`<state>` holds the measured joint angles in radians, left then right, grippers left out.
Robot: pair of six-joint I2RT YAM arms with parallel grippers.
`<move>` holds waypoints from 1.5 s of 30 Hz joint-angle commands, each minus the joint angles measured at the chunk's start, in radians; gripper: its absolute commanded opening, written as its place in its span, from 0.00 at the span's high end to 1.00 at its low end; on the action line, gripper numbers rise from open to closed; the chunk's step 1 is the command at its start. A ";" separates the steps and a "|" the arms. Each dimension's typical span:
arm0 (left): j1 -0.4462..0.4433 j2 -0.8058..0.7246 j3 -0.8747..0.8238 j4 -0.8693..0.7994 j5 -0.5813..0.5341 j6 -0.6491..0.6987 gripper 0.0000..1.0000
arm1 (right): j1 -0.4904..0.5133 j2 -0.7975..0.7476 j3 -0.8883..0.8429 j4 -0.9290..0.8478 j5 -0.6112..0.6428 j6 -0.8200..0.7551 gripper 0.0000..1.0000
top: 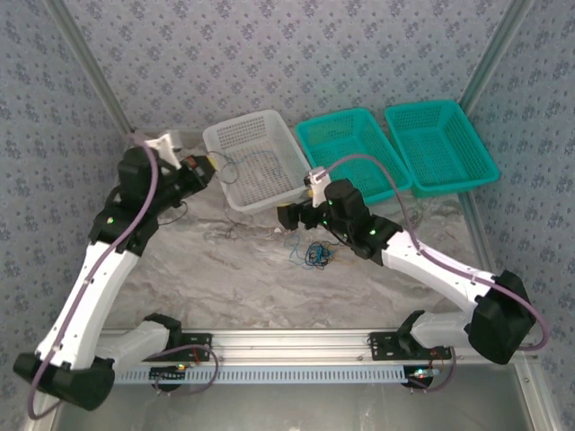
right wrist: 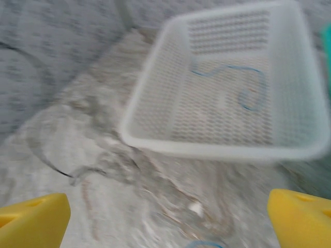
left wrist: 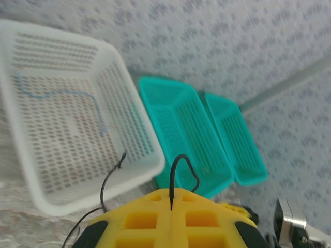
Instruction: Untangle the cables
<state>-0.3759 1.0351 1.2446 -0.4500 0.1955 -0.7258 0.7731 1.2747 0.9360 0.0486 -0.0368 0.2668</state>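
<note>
A marbled grey table [top: 234, 269] stands between walls [top: 269, 54] papered in a small blue-grey pattern.

The left gripper [top: 209, 165] hangs at the left rim of the white basket [top: 238, 123]. Its yellow fingers [left wrist: 155, 200] are pressed together on a black cable [left wrist: 182, 164] (the wire rises from the seam between them and curls into a small hook). What looks like more of the same wire runs beside the fingers, up toward the basket's near wall.

The right gripper [top: 286, 215] sits just in front of the basket's near right corner. Its fingers [right wrist: 31, 219] are spread wide over the table and face the basket (that wrist view is blurred).

Inside the basket a blue cable [right wrist: 243, 82] lies loose on the perforated floor, a wavy line ending in a curl.

The tangle [top: 314, 254] of blue, black and yellow cables lies on the table in front of the basket, toward its right side and just beside the right arm.

Two teal baskets [top: 334, 124] stand side by side to the right of the white one, the nearer of them close against it.
</note>
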 commanded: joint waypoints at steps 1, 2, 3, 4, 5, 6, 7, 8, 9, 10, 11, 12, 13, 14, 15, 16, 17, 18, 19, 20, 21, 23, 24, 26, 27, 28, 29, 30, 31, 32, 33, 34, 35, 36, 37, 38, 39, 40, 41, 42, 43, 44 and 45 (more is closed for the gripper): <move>-0.083 0.043 0.073 0.045 0.022 0.057 1.00 | 0.019 0.037 0.045 0.194 -0.197 -0.063 0.00; -0.102 0.062 0.089 0.044 0.026 0.065 1.00 | 0.023 0.051 0.057 0.217 -0.216 -0.072 0.00; -0.116 0.078 0.101 0.042 0.032 0.070 1.00 | 0.030 0.061 0.069 0.231 -0.225 -0.081 0.00; -0.127 0.093 0.109 0.042 0.038 0.071 1.00 | 0.036 0.073 0.083 0.246 -0.220 -0.091 0.00; -0.136 0.106 0.117 0.042 0.047 0.072 1.00 | 0.044 0.085 0.098 0.251 -0.195 -0.099 0.00; -0.141 0.115 0.125 0.042 0.056 0.074 1.00 | 0.053 0.096 0.109 0.255 -0.164 -0.107 0.00; -0.145 0.124 0.130 0.038 0.065 0.072 1.00 | 0.063 0.106 0.119 0.263 -0.118 -0.114 0.00; -0.149 0.129 0.134 0.037 0.073 0.071 1.00 | 0.075 0.116 0.120 0.283 -0.073 -0.121 0.00; -0.150 0.132 0.136 0.040 0.080 0.070 1.00 | 0.080 0.124 0.118 0.309 -0.051 -0.124 0.00; -0.150 0.132 0.136 0.040 0.084 0.069 1.00 | 0.086 0.133 0.117 0.333 -0.023 -0.128 0.00; -0.151 0.132 0.135 0.040 0.087 0.067 1.00 | 0.089 0.142 0.119 0.348 0.008 -0.130 0.00; -0.151 0.132 0.136 0.040 0.090 0.067 1.00 | 0.089 0.147 0.123 0.353 0.019 -0.134 0.01; -0.151 0.131 0.135 0.042 0.095 0.066 1.00 | 0.088 0.151 0.129 0.356 0.025 -0.141 0.01; -0.152 0.130 0.134 0.045 0.104 0.066 1.00 | 0.086 0.156 0.136 0.356 0.026 -0.149 0.02; -0.152 0.130 0.134 0.047 0.114 0.066 1.00 | 0.086 0.161 0.142 0.356 0.025 -0.158 0.03; -0.152 0.132 0.136 0.048 0.127 0.065 1.00 | 0.086 0.167 0.147 0.361 0.022 -0.170 0.05; -0.152 0.136 0.140 0.045 0.139 0.067 1.00 | 0.088 0.173 0.154 0.367 0.020 -0.181 0.08; -0.152 0.137 0.143 0.040 0.145 0.071 1.00 | 0.088 0.181 0.160 0.367 0.021 -0.188 0.11; -0.152 0.141 0.148 0.035 0.152 0.074 1.00 | 0.088 0.189 0.170 0.367 0.023 -0.194 0.14; -0.152 0.144 0.151 0.029 0.160 0.078 1.00 | 0.088 0.197 0.178 0.367 0.027 -0.198 0.18; -0.152 0.147 0.154 0.026 0.164 0.078 1.00 | 0.088 0.202 0.181 0.370 0.031 -0.199 0.23; -0.152 0.149 0.158 0.016 0.168 0.077 1.00 | 0.089 0.206 0.185 0.384 0.042 -0.199 0.37; -0.152 0.149 0.156 0.015 0.166 0.078 1.00 | 0.089 0.205 0.184 0.387 0.050 -0.201 0.48; -0.152 0.146 0.154 0.009 0.151 0.078 1.00 | 0.090 0.202 0.190 0.371 0.092 -0.195 0.69; -0.152 0.145 0.154 0.006 0.143 0.081 1.00 | 0.086 0.199 0.189 0.362 0.103 -0.191 0.78; -0.152 0.143 0.154 0.001 0.135 0.082 1.00 | 0.083 0.190 0.184 0.358 0.104 -0.189 0.84; -0.152 0.141 0.154 -0.004 0.127 0.085 1.00 | 0.077 0.181 0.180 0.350 0.101 -0.183 0.89; -0.152 0.141 0.153 -0.005 0.122 0.087 1.00 | 0.072 0.173 0.179 0.340 0.097 -0.178 0.95; -0.152 0.140 0.153 -0.005 0.115 0.090 1.00 | 0.067 0.163 0.179 0.327 0.105 -0.173 1.00; -0.152 0.141 0.150 -0.003 0.111 0.091 1.00 | 0.059 0.153 0.176 0.319 0.098 -0.170 1.00; -0.152 0.141 0.148 0.003 0.111 0.092 0.97 | 0.050 0.145 0.177 0.309 0.075 -0.170 1.00; -0.151 0.140 0.146 0.008 0.111 0.093 0.93 | 0.037 0.138 0.187 0.283 0.053 -0.172 1.00; -0.152 0.141 0.143 0.015 0.111 0.094 0.90 | 0.027 0.133 0.201 0.256 0.047 -0.177 1.00; -0.152 0.138 0.141 0.021 0.110 0.096 0.85 | 0.018 0.128 0.215 0.229 0.047 -0.186 1.00; -0.152 0.134 0.134 0.029 0.110 0.100 0.68 | 0.004 0.125 0.233 0.197 0.064 -0.198 1.00; -0.152 0.129 0.127 0.033 0.098 0.103 0.49 | -0.010 0.125 0.247 0.165 0.086 -0.210 1.00; -0.152 0.120 0.118 0.033 0.074 0.103 0.29 | -0.028 0.128 0.292 0.131 0.106 -0.214 1.00; -0.151 0.109 0.107 0.026 0.032 0.099 0.12 | -0.053 0.132 0.319 0.094 0.128 -0.212 1.00; -0.152 0.095 0.092 0.020 -0.021 0.096 0.03 | -0.088 0.139 0.345 0.058 0.136 -0.201 1.00; -0.152 0.084 0.077 0.013 -0.073 0.094 0.01 | -0.124 0.148 0.370 0.028 0.131 -0.185 1.00; -0.151 0.073 0.062 -0.001 -0.133 0.090 0.01 | -0.166 0.162 0.401 -0.010 0.124 -0.164 1.00; -0.150 0.060 0.050 -0.014 -0.192 0.085 0.01 | -0.209 0.179 0.429 -0.042 0.116 -0.140 1.00; -0.150 0.053 0.038 -0.022 -0.234 0.083 0.01 | -0.249 0.194 0.461 -0.071 0.099 -0.123 1.00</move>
<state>-0.5201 1.1294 1.3090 -0.4500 0.1349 -0.6445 0.6113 1.4387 1.3125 0.1097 0.0498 0.0929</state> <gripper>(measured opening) 0.991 0.079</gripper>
